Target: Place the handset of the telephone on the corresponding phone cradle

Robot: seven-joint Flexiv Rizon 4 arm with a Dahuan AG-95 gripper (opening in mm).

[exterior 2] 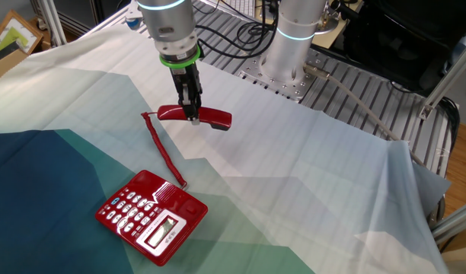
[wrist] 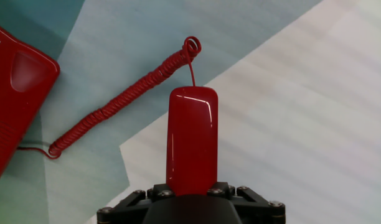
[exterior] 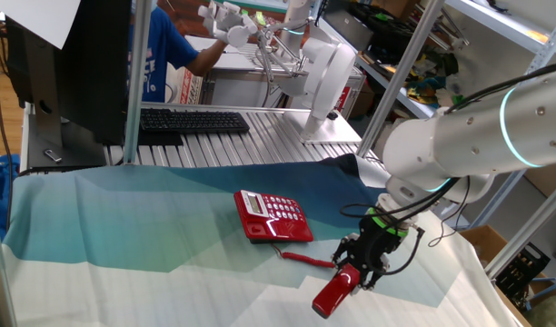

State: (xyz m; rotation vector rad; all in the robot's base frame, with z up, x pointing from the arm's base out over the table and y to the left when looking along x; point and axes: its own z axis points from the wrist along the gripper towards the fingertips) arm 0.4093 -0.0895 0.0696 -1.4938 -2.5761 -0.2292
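Handset pinched in my jaws, off the phone

My jaws (exterior 2: 192, 114) clamp the red handset (exterior 2: 212, 117) at its middle, just above the counter's cloth (exterior 2: 309, 190); its coiled cord (exterior 2: 161, 150) trails to the telephone (exterior 2: 151, 217), nearby with its phone cradle (exterior 2: 176, 199) unfilled.

There is one red telephone (exterior 2: 151, 218) on the cloth, with one red handset (exterior 2: 196, 116) held apart from it and one coiled cord (exterior 2: 162, 150) joining the two. One robot arm (exterior: 469, 141) carries one gripper (exterior: 362, 267). A second arm (exterior 2: 294, 36) stands on its base behind it. One black keyboard (exterior: 193, 121) lies at the back. One cloth (exterior 2: 309, 198) covers the table.
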